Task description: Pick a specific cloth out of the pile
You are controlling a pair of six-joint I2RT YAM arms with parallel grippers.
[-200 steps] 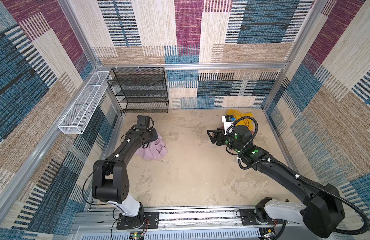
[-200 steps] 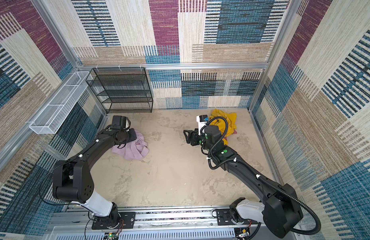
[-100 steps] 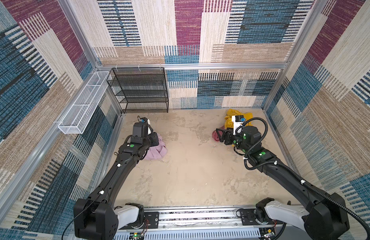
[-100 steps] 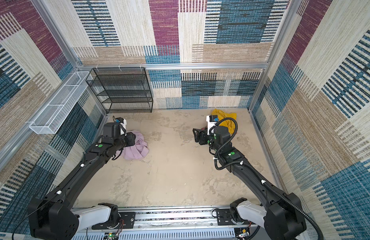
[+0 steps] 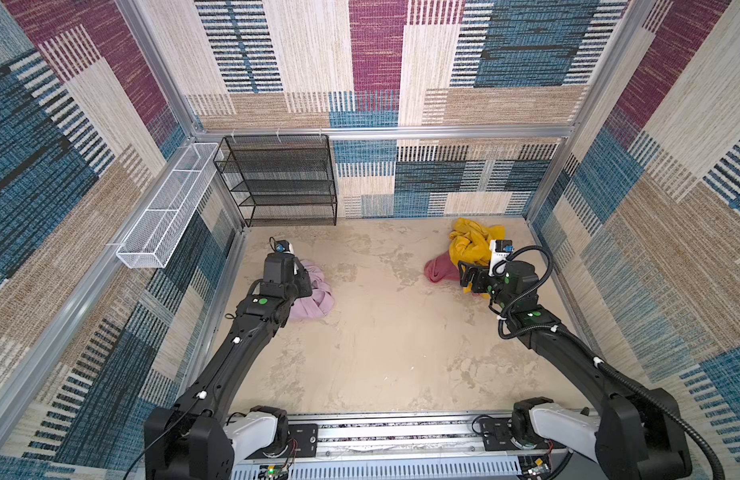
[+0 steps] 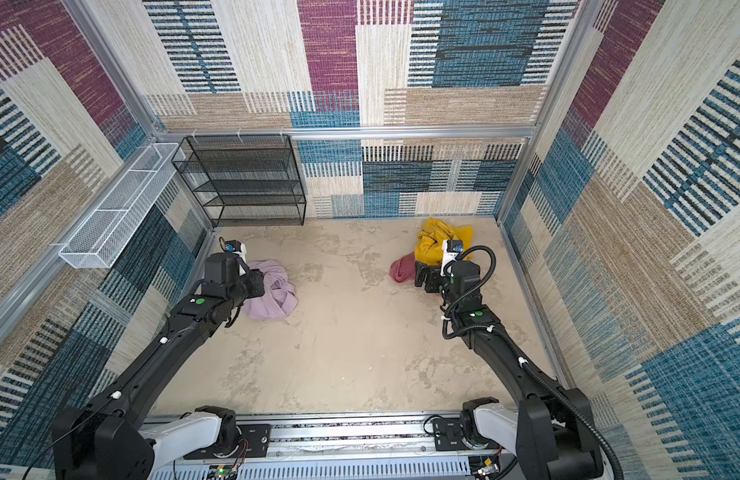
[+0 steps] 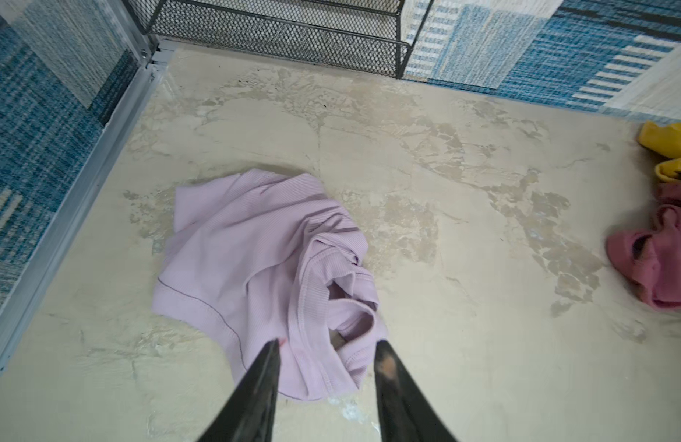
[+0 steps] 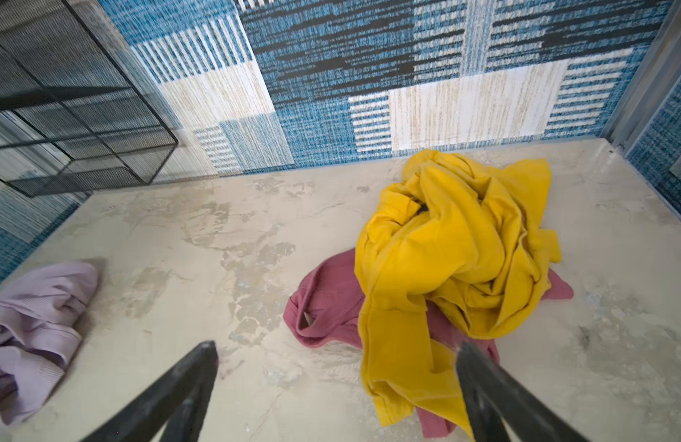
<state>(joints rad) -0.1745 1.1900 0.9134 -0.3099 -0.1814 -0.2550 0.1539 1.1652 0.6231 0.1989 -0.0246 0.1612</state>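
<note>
The cloth (image 7: 262, 248), pale lilac-pink and crumpled, lies by itself on the floor at the left in both top views (image 5: 316, 297) (image 6: 272, 293), well apart from the pile. My left gripper (image 7: 328, 344) hovers open over its near edge, with the fabric lying loose below the gap. The pile at the back right is a mustard-yellow cloth (image 8: 453, 245) (image 5: 472, 245) draped over a rose-red cloth (image 8: 327, 302) (image 5: 439, 268). My right gripper (image 8: 337, 346) (image 5: 467, 277) stands wide open above the pile's near edge, holding nothing.
A black mesh shelf rack (image 5: 285, 183) stands against the back wall on the left. A white wire basket (image 5: 164, 208) hangs on the left wall. Patterned walls close in on three sides. Bare floor (image 5: 376, 299) separates the cloth from the pile.
My left gripper has opened wider above the lilac cloth, which stays on the floor. My right gripper has moved right, back to the pile, and opened fully.
</note>
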